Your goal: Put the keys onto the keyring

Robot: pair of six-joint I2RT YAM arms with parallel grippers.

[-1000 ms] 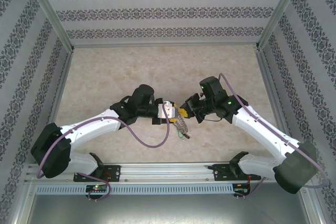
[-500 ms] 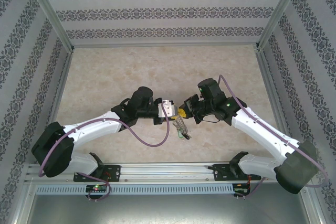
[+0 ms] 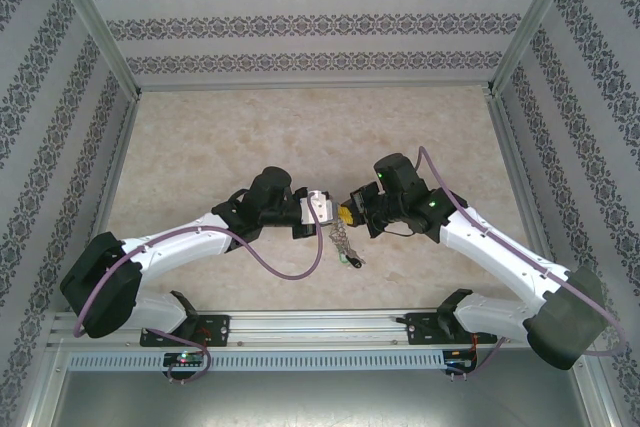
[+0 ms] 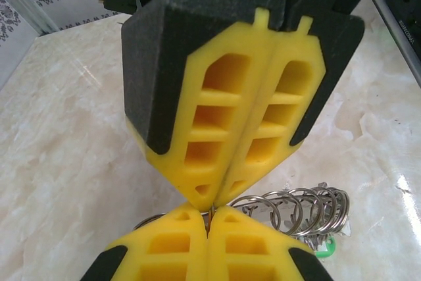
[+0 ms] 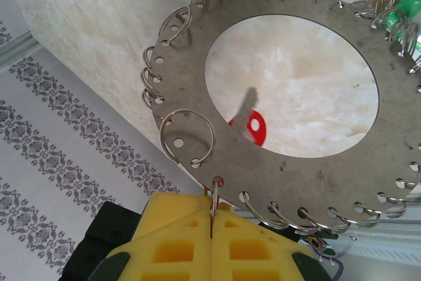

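The marbled table (image 3: 200,147) sits inside patterned walls (image 3: 300,27); a purple cable (image 3: 290,272) loops below the left arm at lower centre of the overhead view; nothing else lies loose on the surface.

The keyring (image 5: 309,176) is a flat grey metal disc with a wide round hole, its rim strung with many small split rings (image 5: 187,137); it hangs at the centre of the overhead view, just under the point where the two arms meet, with its lower edge near or on the table (I cannot tell which). A green key (image 5: 404,14) sits at the disc's rim in the upper right of the right wrist view. A red key (image 5: 253,128) shows through the hole near its lower left edge, its thin silver blade pointing up; whether it hangs from the disc or lies behind it I cannot tell.

The right tool (image 5: 212,222) is closed at the bottom of its own view, pinching a thin wire loop that passes through a rim hole of the keyring directly above its tips. The left tool (image 4: 208,222) is also closed, at the bottom of the left wrist view, tip to tip with the right tool above it; a thin sliver of metal shows between them, and what the left tool grips there I cannot tell; the ringed rim lies just right of that meeting point.
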